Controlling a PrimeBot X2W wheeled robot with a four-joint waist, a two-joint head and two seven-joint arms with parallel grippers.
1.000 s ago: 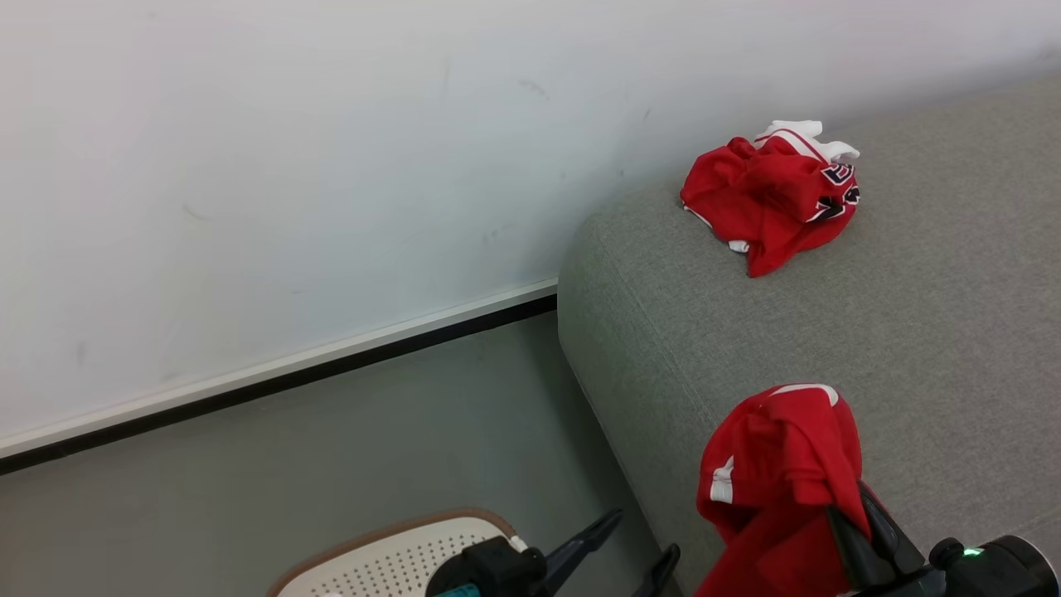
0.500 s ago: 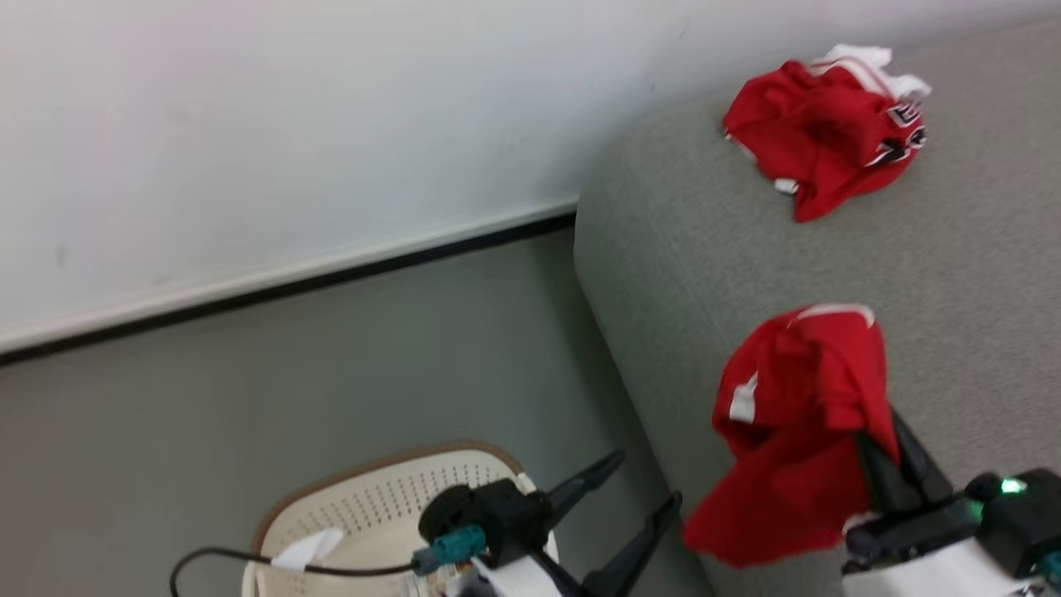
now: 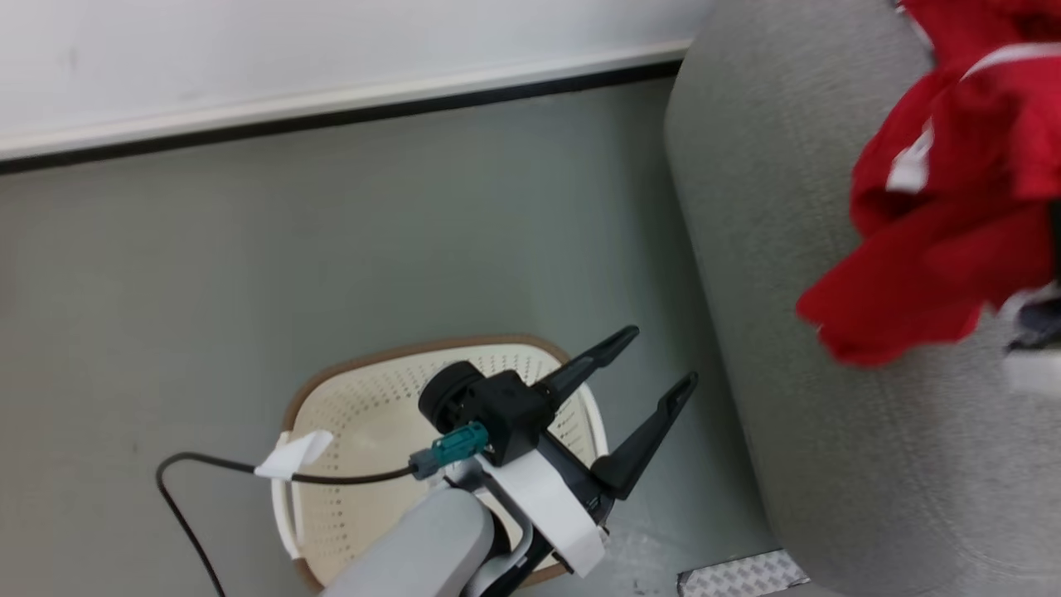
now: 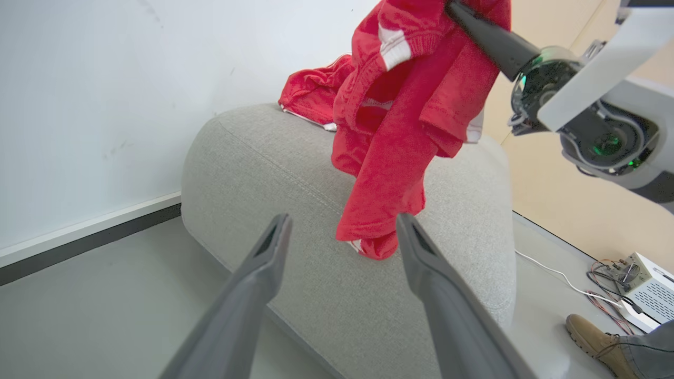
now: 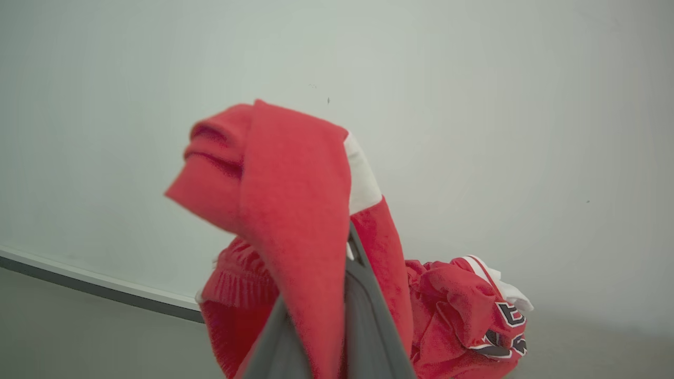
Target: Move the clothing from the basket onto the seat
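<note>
My right gripper [image 5: 345,247] is shut on a red jersey garment [image 5: 295,200] with white trim. It hangs from the dark fingers [image 4: 489,37] above the light-grey seat [image 4: 263,158], its lower end near the cushion. In the head view this garment [image 3: 937,249] fills the upper right over the seat [image 3: 787,373]. A second crumpled jersey [image 5: 468,316] with black numerals lies on the seat near the wall. The cream basket [image 3: 365,390] with a brown rim stands on the floor beside the seat. My left gripper [image 3: 659,359] hovers open over it, holding nothing.
The grey floor [image 3: 290,232] runs to a white wall with a dark skirting line. A black cable [image 3: 207,460] with a white tag loops over the basket. A person's brown shoe [image 4: 595,337] and a white box with wires [image 4: 642,284] sit on the floor past the seat.
The head camera has swung down and to the left, so the basket shows fully and the seat has slid right. The right gripper still holds the garment. The left stays open.
</note>
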